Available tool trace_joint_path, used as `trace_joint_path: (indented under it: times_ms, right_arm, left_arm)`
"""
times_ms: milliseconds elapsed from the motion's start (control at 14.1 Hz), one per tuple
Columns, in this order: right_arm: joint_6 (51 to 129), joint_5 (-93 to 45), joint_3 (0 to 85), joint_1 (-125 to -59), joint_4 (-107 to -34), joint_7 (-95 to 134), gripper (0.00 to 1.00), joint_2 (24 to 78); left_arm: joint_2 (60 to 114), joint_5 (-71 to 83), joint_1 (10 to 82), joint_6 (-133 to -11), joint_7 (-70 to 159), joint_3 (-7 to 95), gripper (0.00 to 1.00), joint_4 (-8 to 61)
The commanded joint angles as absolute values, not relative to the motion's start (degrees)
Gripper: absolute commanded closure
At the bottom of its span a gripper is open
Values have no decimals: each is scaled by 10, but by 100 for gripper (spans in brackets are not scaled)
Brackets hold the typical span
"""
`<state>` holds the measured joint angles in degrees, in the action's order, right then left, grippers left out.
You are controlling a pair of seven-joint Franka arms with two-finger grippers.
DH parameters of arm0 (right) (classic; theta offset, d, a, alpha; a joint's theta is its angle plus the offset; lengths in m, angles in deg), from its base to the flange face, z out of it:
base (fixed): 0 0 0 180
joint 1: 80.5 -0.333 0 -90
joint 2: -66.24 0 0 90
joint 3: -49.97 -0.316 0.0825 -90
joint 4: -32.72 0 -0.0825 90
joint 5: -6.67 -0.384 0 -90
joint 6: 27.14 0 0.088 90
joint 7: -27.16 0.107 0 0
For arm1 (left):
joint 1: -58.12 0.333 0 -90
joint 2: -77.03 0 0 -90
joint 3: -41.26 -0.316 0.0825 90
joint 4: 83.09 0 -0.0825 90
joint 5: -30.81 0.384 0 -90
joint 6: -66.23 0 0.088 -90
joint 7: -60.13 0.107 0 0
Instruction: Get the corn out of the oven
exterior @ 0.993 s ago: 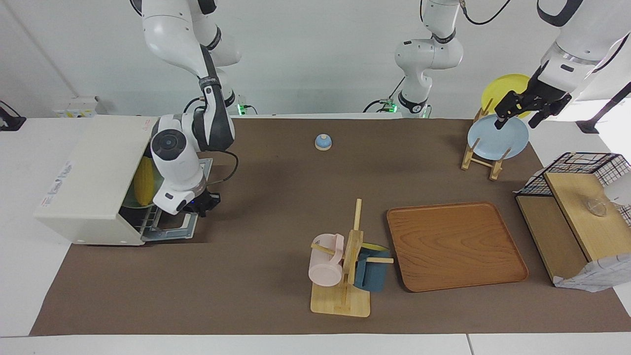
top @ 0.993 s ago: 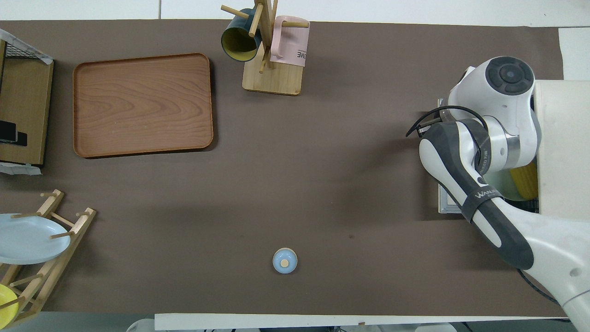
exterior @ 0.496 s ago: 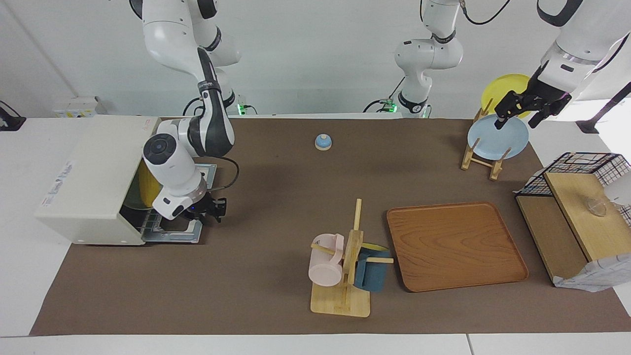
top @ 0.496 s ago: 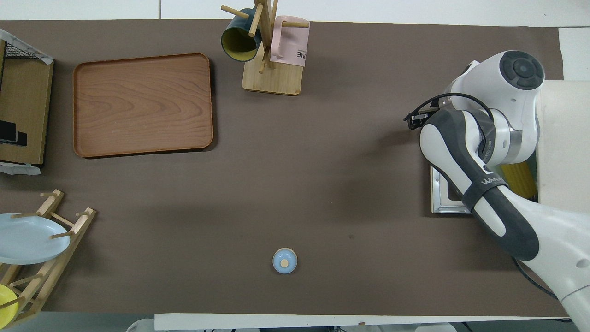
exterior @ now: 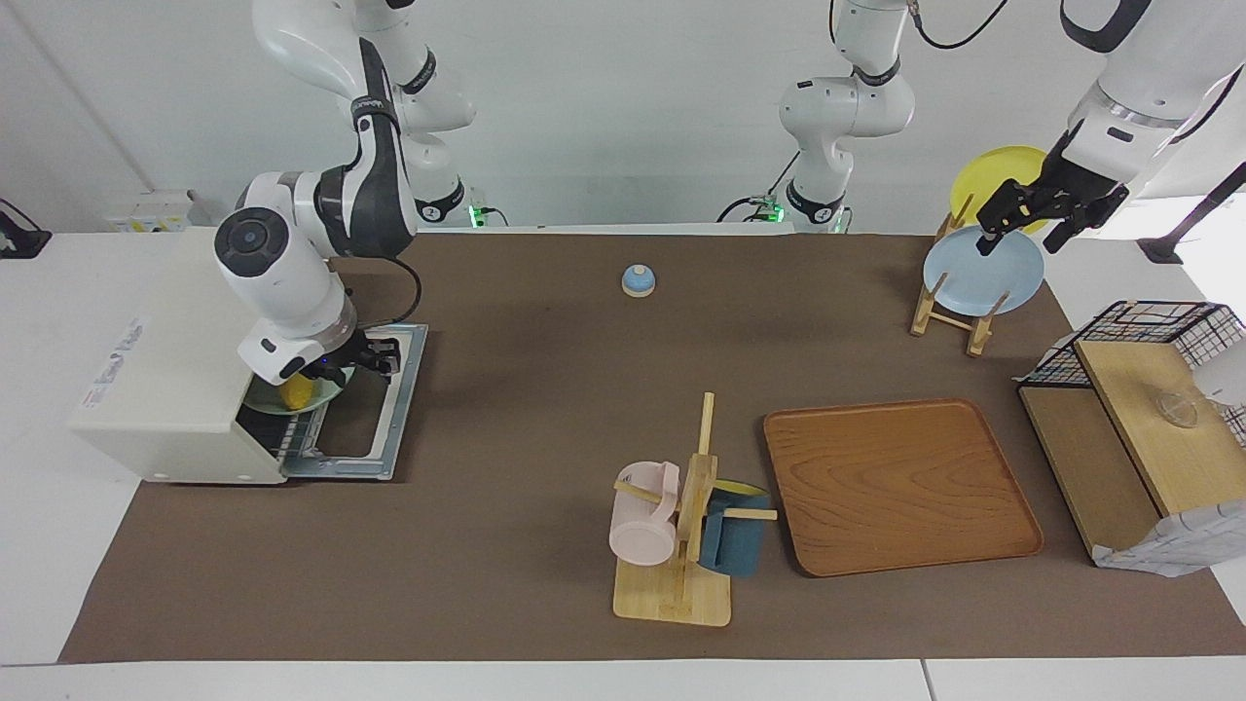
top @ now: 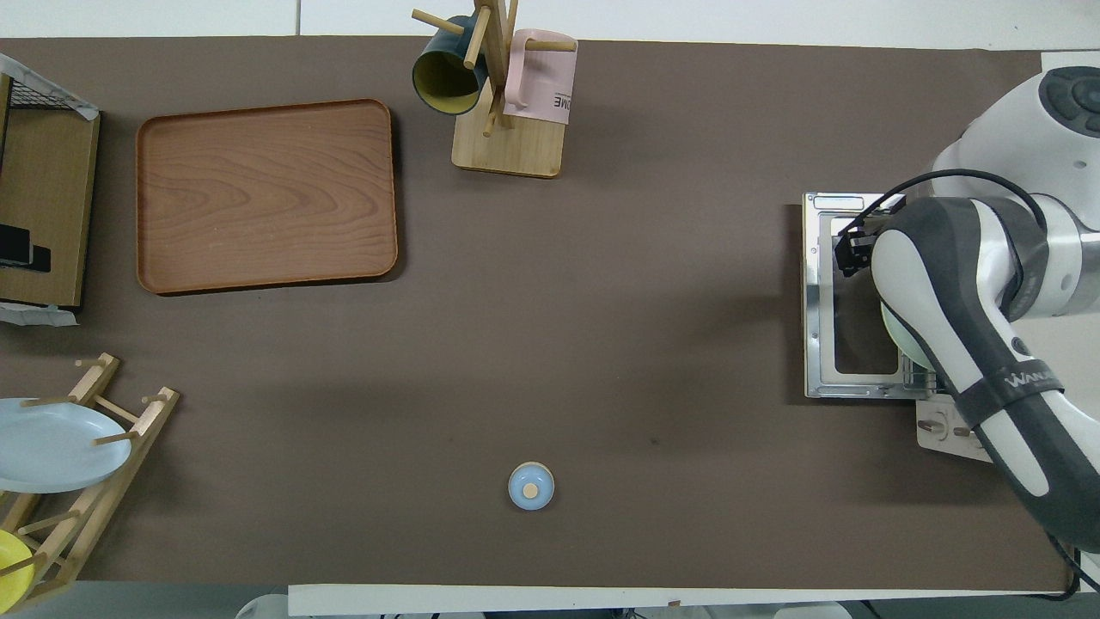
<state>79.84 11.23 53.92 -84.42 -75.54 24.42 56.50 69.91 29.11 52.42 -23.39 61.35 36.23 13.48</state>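
The cream-white oven [exterior: 165,380] stands at the right arm's end of the table. Its door [exterior: 404,375] lies flat open, and also shows in the overhead view [top: 816,301]. The yellow corn [exterior: 296,391] lies on a pale green plate [exterior: 268,401] on the wire rack at the oven's mouth, mostly hidden by my right wrist. My right gripper [exterior: 380,355] hangs low over the door beside the plate and holds nothing; it also shows in the overhead view [top: 851,251]. My left gripper [exterior: 1020,240] waits, open and empty, over the plate rack.
A mug tree [exterior: 681,526] with a pink and a blue mug stands mid-table beside a wooden tray [exterior: 896,487]. A small blue knob [exterior: 638,280] sits nearer the robots. A rack holds a blue plate [exterior: 978,277] and a yellow plate [exterior: 993,170]. A wire basket [exterior: 1139,321] holds wooden boards.
The oven door has dropped flat open. My right gripper has moved from the door's outer edge back toward the oven's mouth, and its wrist has swung up over the oven. The left arm has not moved.
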Motion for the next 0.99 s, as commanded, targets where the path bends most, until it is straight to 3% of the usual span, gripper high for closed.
trace_joint_path:
  times_ms: [0,355,426,638,922]
  right_arm:
    - [808,129,534,-832,-795,257,40,581]
    - [857,144,534,-820,-846,256,53,596]
    - [864,144,534,-820,-853,255,61,596]
    - [860,171,533,-827,-849,254,100,596]
    - [770,180,530,-902,-751,298,100,568]
  left_arm:
    - [693,302,527,-227,621,365,0,139]
    - [693,302,527,-228,621,364,0,139]
    - [693,302,527,-228,621,364,0,139]
    - [693,302,527,-227,621,365,0,139]
    - [693,302,527,-228,621,365,0,139]
